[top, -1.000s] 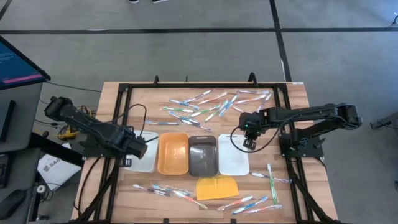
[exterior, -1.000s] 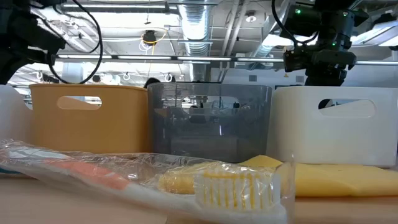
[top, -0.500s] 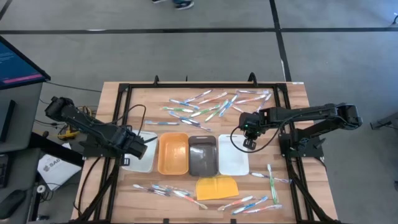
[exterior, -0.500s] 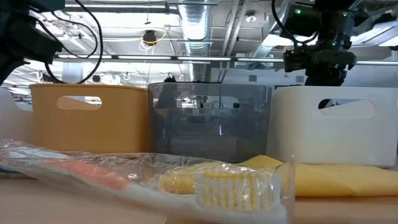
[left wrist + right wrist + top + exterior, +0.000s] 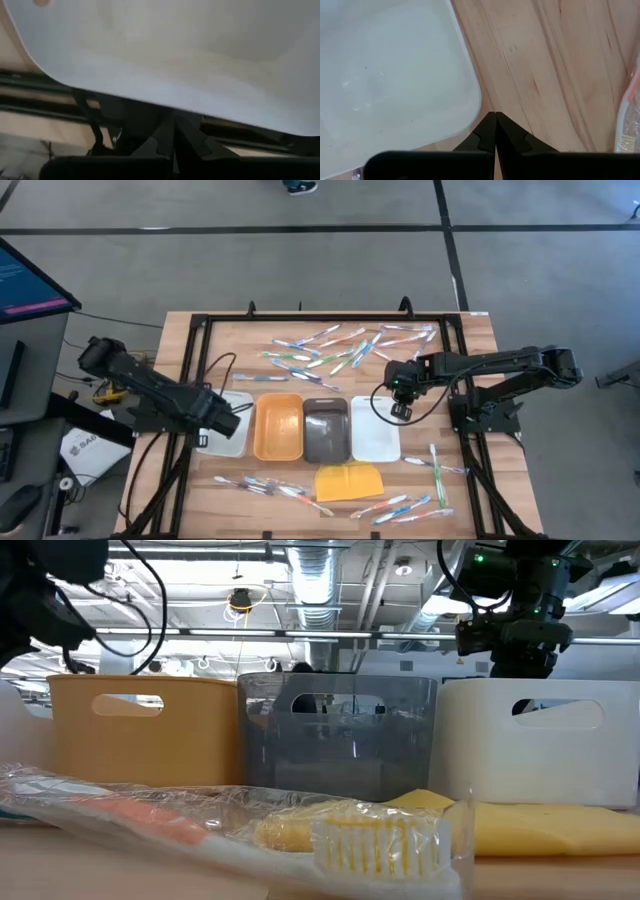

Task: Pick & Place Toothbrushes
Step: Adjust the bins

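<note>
- The toothbrushes (image 5: pixel 340 348) lie in three loose groups on the tabletop: a dense scatter along the far edge, a second run near the front edge toward the left (image 5: pixel 270 487), and a third at the front right corner (image 5: pixel 415 505). One wrapped brush (image 5: pixel 250 825) lies right in front of the low camera.
- None sits in a tray as far as the pictures show; the white tray on the left (image 5: pixel 232 442), the orange tray (image 5: pixel 278 428), the grey tray (image 5: pixel 325 430) and the white tray on the right (image 5: pixel 375 435) stand in a row across the middle, so I judge the sorting barely begun.
- The left gripper (image 5: pixel 225 420) hangs over the left white tray, jaws pressed together and holding nothing.
- The right gripper (image 5: pixel 400 408) hovers at the far right corner of the right white tray, likewise closed and empty.
- Risk: the far brushes overlap, so a closing pincer could catch two at once or flick a neighbour aside.
- Risk: the slippery wrappers may let a brush twist or slide out mid-carry.
- Risk: a low sweep could knock a tray rim, since both grippers sit right by one.
- Room: bare wood lies open between the far scatter and the trays; the black frame (image 5: pixel 205 330) hems the sides, and the yellow pad (image 5: pixel 348 480) crowds the front middle.
</note>
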Action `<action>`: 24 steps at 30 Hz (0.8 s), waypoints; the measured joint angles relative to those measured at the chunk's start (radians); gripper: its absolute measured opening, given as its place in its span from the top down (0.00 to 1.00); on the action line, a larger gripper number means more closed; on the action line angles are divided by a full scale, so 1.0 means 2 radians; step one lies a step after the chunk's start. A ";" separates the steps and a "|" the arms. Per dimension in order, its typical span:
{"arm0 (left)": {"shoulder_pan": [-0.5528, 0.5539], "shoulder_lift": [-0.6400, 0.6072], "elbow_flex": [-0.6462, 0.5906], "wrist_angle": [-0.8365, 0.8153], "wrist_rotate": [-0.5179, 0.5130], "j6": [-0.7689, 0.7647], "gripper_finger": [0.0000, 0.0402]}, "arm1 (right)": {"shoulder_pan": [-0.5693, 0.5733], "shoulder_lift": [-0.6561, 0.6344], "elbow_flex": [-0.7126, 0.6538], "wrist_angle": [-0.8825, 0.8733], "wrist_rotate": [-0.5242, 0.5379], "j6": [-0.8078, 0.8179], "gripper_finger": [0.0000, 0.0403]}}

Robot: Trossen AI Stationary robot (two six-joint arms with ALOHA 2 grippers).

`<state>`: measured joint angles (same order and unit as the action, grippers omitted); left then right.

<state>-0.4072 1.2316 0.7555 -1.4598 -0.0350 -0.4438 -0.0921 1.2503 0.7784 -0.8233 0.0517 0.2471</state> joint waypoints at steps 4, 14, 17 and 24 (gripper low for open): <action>0.000 0.015 0.000 0.003 0.003 0.000 1.00 | 0.000 0.000 0.000 -0.001 0.000 -0.001 1.00; 0.000 0.016 0.000 0.032 0.010 -0.003 1.00 | 0.012 0.000 0.000 -0.005 -0.001 0.006 1.00; 0.000 0.016 0.000 0.035 0.008 -0.002 1.00 | 0.017 0.000 0.000 -0.010 -0.001 0.012 1.00; 0.000 0.016 0.000 0.048 0.006 0.002 1.00 | 0.024 0.000 0.000 -0.039 -0.001 0.038 1.00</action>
<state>-0.4072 1.2633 0.7555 -1.3638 -0.0235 -0.4405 -0.0448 1.2503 0.7784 -0.9007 0.0494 0.3225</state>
